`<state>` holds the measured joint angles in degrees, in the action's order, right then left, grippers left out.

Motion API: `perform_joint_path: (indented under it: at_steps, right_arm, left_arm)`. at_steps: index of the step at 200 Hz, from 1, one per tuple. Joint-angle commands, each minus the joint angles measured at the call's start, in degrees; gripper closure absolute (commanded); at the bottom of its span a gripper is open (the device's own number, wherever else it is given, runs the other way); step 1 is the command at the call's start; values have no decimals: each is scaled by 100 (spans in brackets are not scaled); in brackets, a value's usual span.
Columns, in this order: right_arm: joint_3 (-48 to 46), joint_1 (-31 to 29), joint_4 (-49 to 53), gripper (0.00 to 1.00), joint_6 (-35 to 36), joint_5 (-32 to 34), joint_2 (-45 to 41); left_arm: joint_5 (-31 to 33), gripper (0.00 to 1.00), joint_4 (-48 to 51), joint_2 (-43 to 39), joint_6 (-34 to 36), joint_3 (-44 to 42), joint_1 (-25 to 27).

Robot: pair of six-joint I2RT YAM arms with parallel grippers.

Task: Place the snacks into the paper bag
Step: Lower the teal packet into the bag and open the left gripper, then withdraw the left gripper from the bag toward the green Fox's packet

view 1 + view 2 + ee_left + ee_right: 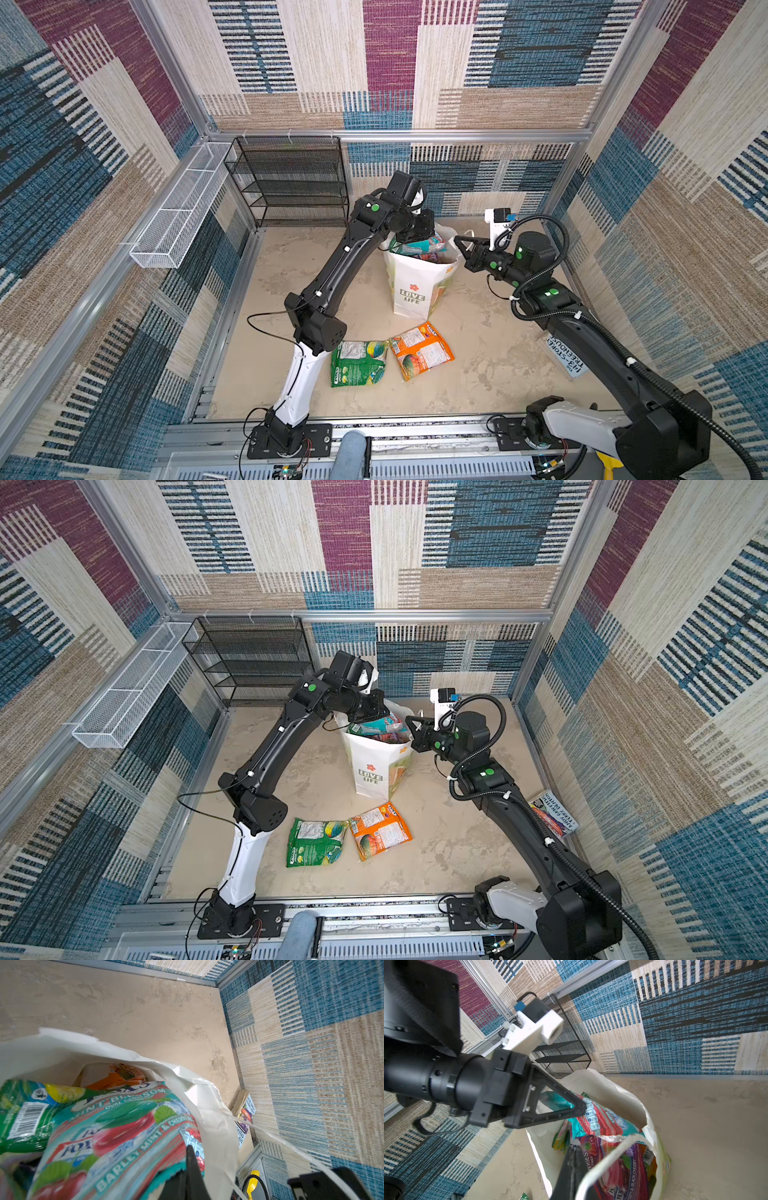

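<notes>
Grips teal-red packet (124, 1126) in left tool (584, 1106) over paper bag (409, 291) mouth, long axis slanting inward; pinches right tool (457, 240) shut at rim.

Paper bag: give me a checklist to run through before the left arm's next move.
1. Left gripper shut on teal-red packet: ok.
2. Packet at the paper bag mouth: ok.
3. Bag upright: ok.
4. Right gripper holding the bag: cannot tell; its fingers are shut at the rim.
5. All snacks bagged: not ok; green packet and orange packet lie on the table.
</notes>
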<state>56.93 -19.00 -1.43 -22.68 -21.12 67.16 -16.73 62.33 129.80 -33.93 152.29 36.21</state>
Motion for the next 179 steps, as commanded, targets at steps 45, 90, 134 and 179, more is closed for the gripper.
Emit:
perform_joint_path:
  at_steps: [45, 90, 134, 179]
  right_arm:
    - [28, 2, -207, 100, 4, -243, 80]
    - [11, 0, -227, 100, 0, -254, 77]
    - [11, -1, -226, 100, -11, -225, 96]
    - [2, 1, -201, 100, -23, -139, 72]
  left_arm:
    - [-194, 100, -375, 661, 310, -84, -45]
    - [-331, 87, -335, 749, 161, -455, -154]
    - [-516, 58, -359, 471, 49, -231, -127]
    - [-784, 41, -397, 46, -103, -231, -119]
